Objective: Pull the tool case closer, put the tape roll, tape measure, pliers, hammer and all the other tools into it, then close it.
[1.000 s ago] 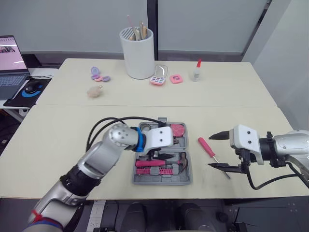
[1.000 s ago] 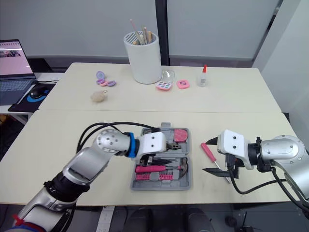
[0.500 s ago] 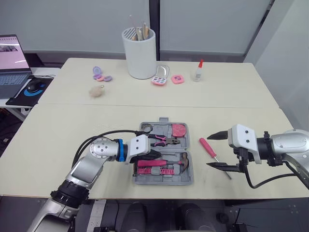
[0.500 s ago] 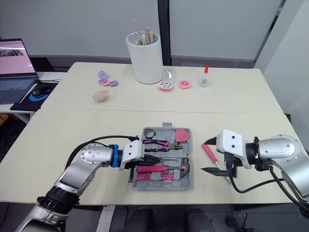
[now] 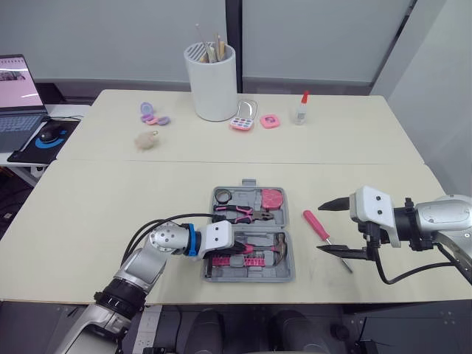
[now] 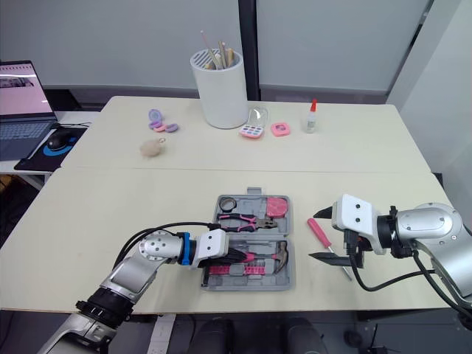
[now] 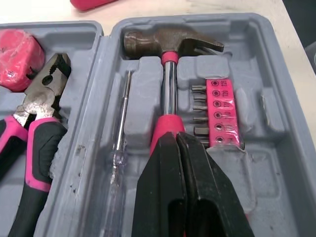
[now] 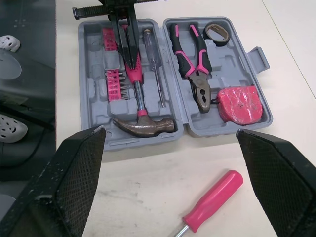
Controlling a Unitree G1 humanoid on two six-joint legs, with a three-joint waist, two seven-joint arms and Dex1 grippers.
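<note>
Reaching into the tool case [image 5: 286,274], left end effector [image 7: 177,136] lies closed over hammer [image 7: 168,42] (right end effector [image 5: 323,228] gapes empty).

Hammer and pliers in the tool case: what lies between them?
A slim screwdriver with a clear handle lies between the hammer and the pliers, in the hammer's half of the tool case. The left wrist view shows it.

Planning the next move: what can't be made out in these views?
Grip of the hammer: left wrist view, covered by the shut left gripper; contact between them cannot be told.
Handles of the pliers: left wrist view, cut off by the picture edge.
Tip of the screwdriver: right wrist view, cut off by the picture edge.
Part of the tape measure: left wrist view, cut off by the edge.
</note>
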